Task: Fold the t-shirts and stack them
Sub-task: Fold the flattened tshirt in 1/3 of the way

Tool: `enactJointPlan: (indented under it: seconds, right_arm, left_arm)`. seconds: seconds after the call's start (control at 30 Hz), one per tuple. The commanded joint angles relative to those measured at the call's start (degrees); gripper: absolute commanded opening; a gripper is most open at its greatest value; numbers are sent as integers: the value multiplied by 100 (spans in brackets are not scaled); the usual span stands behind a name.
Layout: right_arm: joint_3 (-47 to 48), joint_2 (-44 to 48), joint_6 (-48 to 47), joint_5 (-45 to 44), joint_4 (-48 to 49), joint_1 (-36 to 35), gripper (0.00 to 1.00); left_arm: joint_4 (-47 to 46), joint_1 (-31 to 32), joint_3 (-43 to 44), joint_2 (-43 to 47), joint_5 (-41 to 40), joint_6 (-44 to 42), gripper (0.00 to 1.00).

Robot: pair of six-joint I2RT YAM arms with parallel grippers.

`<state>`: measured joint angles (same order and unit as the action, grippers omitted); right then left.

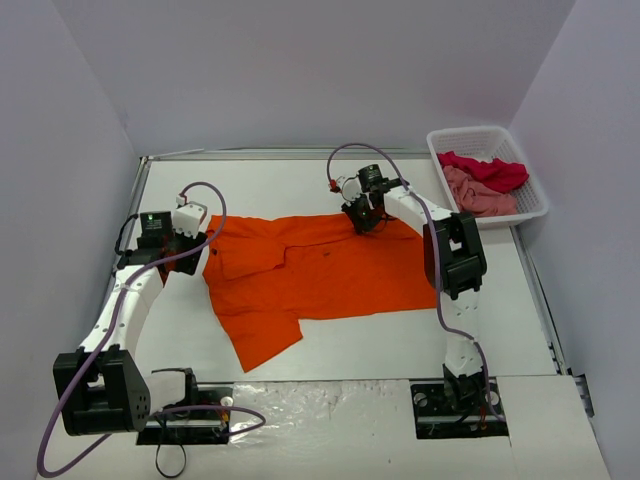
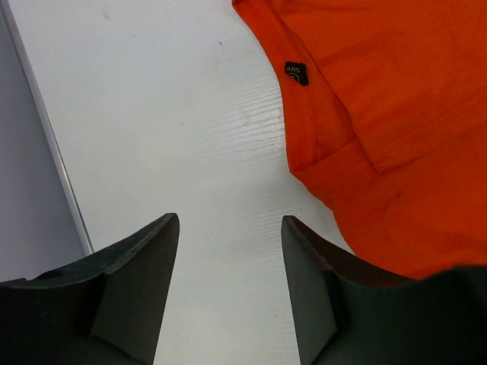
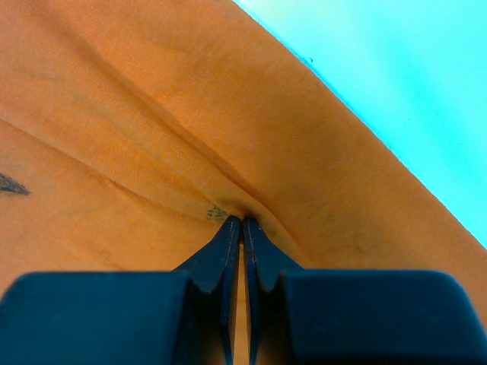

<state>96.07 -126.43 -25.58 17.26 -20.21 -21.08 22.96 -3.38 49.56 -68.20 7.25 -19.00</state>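
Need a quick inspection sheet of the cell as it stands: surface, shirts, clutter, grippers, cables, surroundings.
Surface: white table, faint scuffs.
Job's things: orange t-shirt spread out mid-table; red t-shirt and pink t-shirt bunched in white basket, far right corner.
Clutter: nothing seen.
Grippers: left gripper open over bare table beside the collar; right gripper shut on the orange t-shirt near its far edge.
Cables: purple cables loop along both arms.
Surroundings: plain white walls.

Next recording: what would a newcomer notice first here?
A bright orange t-shirt lies spread across the table, the right gripper pinched shut on its far edge. The left gripper stands open beside its left end; a basket at the far right holds a red shirt and a pink shirt.
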Motion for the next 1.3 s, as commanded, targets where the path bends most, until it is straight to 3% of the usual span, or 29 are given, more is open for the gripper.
enactJointPlan:
  seconds: [0.0, 0.47, 1.27]
  right_arm:
    - [-1, 74, 18, -3, -229, -28, 0]
    - [-124, 619, 71, 129, -291, 7, 0]
    - [-326, 787, -193, 313, -677, 25, 0]
  left_arm:
    - [-2, 39, 54, 62, -30, 46, 55]
    - [77, 30, 106, 114, -21, 64, 55]
    - [77, 39, 107, 114, -13, 64, 55]
